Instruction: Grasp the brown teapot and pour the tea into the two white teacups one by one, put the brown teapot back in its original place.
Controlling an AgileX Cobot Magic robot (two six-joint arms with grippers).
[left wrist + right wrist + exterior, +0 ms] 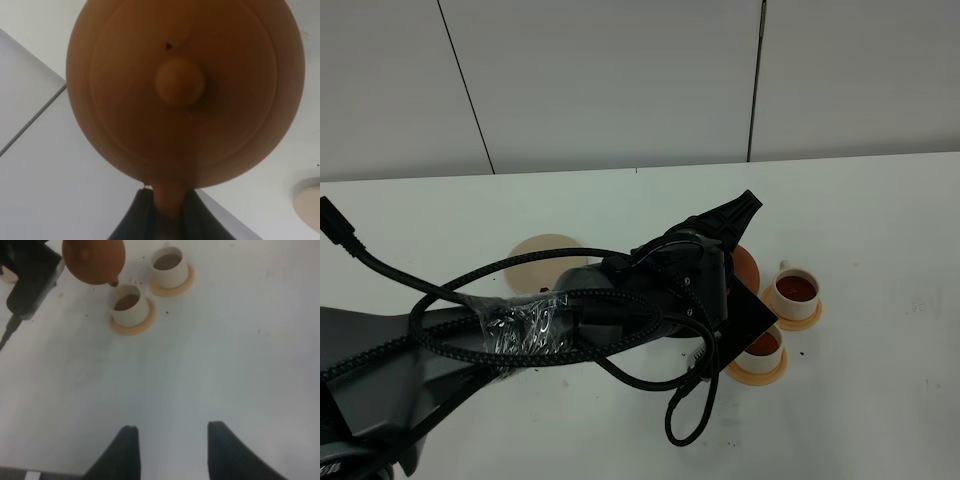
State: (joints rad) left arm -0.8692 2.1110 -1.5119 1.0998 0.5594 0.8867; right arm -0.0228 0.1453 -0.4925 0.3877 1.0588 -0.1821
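The brown teapot (pixel 95 260) hangs tilted, its spout just over the rim of one white teacup (pixel 127 302), which holds brown tea. The other teacup (pixel 170 265) stands beside it, also with tea in it, and each sits on an orange coaster. My left gripper (pixel 169 202) is shut on the teapot's handle, and the lid and knob (pixel 180 81) fill that view. From high up, my left arm hides most of the teapot (pixel 748 265), above the teacups (pixel 763 348) (pixel 795 290). The cream saucer (pixel 545 262) lies bare at the left. My right gripper (pixel 175 450) is open over bare table, holding nothing.
The left arm (pixel 620 310) and its looping black cables (pixel 690 400) stretch across the middle of the white table (pixel 880 400). A grey panelled wall (pixel 620 80) runs along the far edge. Small dark specks lie on the table around the coasters.
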